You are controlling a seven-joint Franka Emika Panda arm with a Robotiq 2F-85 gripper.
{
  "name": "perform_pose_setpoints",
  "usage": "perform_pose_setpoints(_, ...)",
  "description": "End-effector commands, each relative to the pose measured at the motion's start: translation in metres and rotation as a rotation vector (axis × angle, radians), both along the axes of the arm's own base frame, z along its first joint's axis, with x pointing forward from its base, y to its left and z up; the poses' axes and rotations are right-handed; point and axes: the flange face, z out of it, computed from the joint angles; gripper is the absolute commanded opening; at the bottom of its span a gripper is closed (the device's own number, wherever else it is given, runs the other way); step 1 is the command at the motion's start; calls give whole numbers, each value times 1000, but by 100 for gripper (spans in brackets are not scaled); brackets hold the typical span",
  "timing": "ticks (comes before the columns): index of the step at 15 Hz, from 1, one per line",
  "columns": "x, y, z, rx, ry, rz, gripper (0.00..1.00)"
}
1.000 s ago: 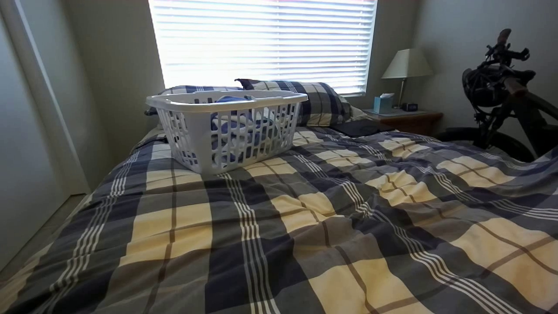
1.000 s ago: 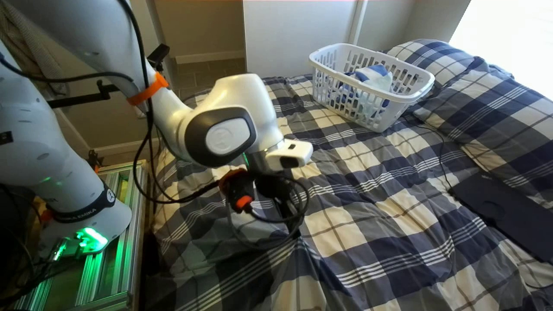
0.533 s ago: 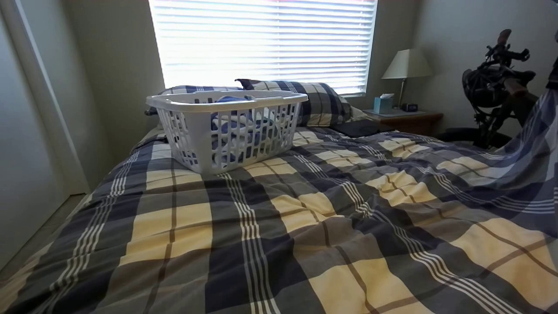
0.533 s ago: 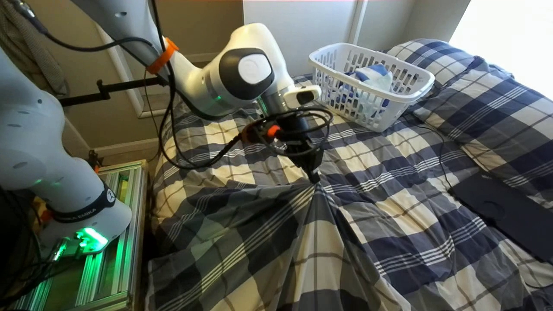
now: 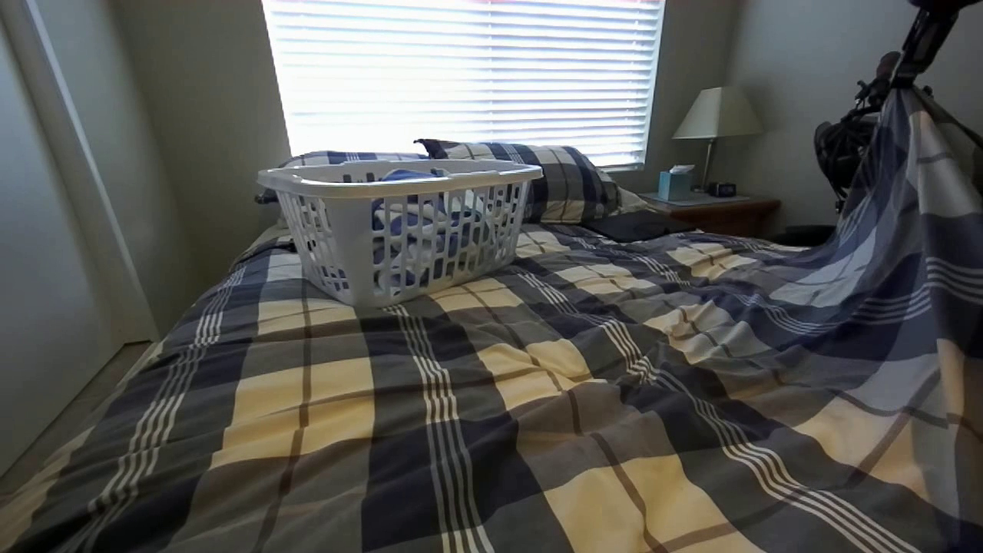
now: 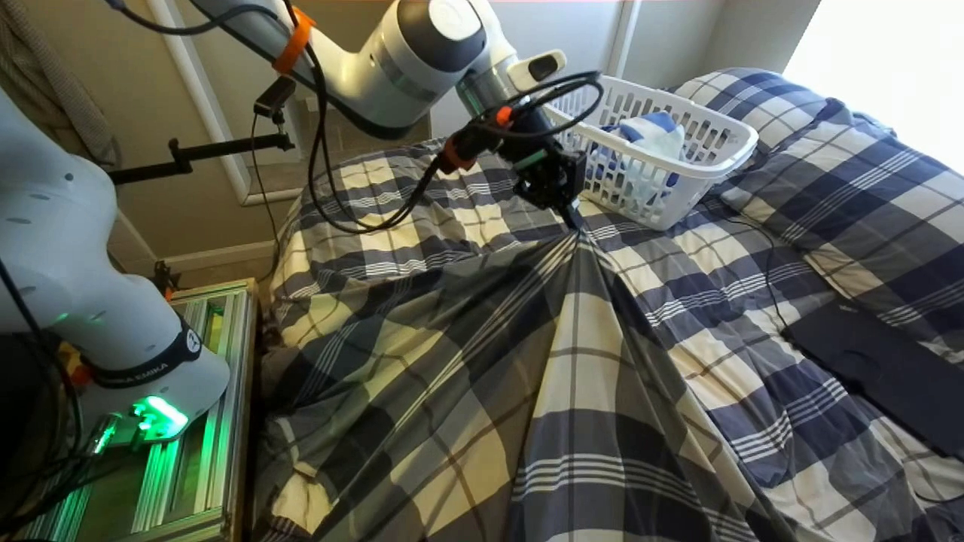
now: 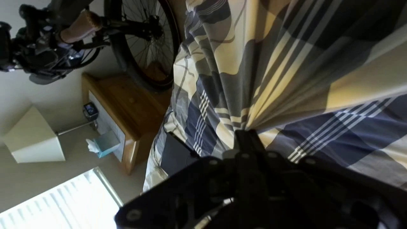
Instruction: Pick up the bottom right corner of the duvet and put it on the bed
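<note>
The plaid duvet (image 6: 572,354) in navy, grey and cream covers the bed (image 5: 322,430). My gripper (image 6: 578,226) is shut on a pinched bit of the duvet. The cloth hangs from the fingertips in a tall tent with folds fanning out. In an exterior view the gripper (image 5: 905,81) is high at the right edge, with the lifted duvet (image 5: 895,253) below it. In the wrist view the closed fingertips (image 7: 247,131) meet the gathered folds of the duvet (image 7: 292,79). I cannot tell whether the pinched part is the bottom right corner; no free corner shows clearly.
A white laundry basket (image 6: 640,162) with cloth inside stands on the bed, just beyond the gripper. Plaid pillows (image 6: 851,165) and a dark flat object (image 6: 874,369) lie near the window. A bicycle (image 7: 143,47) and a nightstand (image 7: 130,105) with a lamp (image 7: 35,136) stand beside the bed.
The gripper has risen and moved across the bed towards the basket, pulling the duvet up into a tent. It has come into sight at the right edge of an exterior view.
</note>
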Motion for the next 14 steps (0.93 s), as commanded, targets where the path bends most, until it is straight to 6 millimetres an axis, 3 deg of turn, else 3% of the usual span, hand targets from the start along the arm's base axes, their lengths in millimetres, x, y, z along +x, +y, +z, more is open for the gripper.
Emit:
perform_pose_setpoints(1, 1, 33, 81, -113, -62, 121, 0)
perform_pose_setpoints(7, -16, 80, 158, -260, -42, 282, 0)
perform_pose_setpoints(10, -19, 93, 195, -335, -40, 366, 0)
perform_pose_setpoints(12, -1, 87, 215, -384, -51, 416, 0)
perform_pose_setpoints(14, 20, 71, 212, -381, -116, 423, 0)
